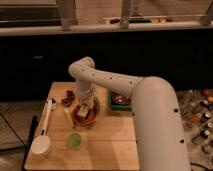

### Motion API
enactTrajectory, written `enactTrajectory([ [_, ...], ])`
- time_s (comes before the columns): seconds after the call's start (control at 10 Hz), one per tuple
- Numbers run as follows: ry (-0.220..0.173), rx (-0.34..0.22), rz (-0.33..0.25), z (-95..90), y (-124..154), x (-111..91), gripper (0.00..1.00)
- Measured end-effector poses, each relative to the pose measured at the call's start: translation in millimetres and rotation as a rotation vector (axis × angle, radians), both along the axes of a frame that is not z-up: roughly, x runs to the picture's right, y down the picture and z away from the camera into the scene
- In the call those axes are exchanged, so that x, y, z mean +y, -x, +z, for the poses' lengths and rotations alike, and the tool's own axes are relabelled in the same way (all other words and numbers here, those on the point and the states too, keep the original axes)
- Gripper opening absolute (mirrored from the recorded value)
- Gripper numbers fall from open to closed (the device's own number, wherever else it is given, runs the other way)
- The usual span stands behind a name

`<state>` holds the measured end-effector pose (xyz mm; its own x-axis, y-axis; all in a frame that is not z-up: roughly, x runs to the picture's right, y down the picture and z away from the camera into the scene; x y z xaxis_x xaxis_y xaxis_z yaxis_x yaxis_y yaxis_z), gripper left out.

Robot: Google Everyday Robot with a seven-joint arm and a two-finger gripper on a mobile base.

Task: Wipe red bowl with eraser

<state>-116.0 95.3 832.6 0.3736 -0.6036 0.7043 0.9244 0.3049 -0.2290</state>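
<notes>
The red bowl (pixel 88 116) sits on the wooden table (pixel 110 142), left of centre, orange-red inside with a darker rim. My gripper (pixel 83 107) reaches down into the bowl from above, at the end of the white arm (pixel 107 80). A small pale cream block, the eraser (pixel 83 110), shows at the gripper's tip against the bowl's inside. Most of the bowl's far side is hidden by the wrist.
A small green cup (pixel 74 140) stands in front of the bowl. A white round cup (pixel 41 146) and a long white-handled utensil (pixel 46 114) lie at the left. A smaller reddish dish (pixel 120 99) sits on a dark tray at the right. Small dark items (pixel 68 97) lie behind the bowl.
</notes>
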Motion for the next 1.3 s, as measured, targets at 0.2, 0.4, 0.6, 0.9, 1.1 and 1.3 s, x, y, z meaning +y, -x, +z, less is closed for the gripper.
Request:
enactTrajectory([
  [0.2, -0.006, -0.013, 0.0, 0.6, 5.0, -1.1, 0.0],
  [0.4, -0.004, -0.011, 0.001, 1.5, 3.5, -0.1, 0.0],
  [0.6, -0.003, -0.011, 0.0, 1.4, 3.7, 0.0, 0.0],
  [0.9, -0.002, -0.012, -0.001, 1.1, 4.4, 0.3, 0.0],
  [1.1, -0.002, -0.011, -0.002, 1.1, 4.1, 0.3, 0.0],
  [1.3, -0.002, -0.011, -0.002, 1.0, 4.4, 0.4, 0.0],
])
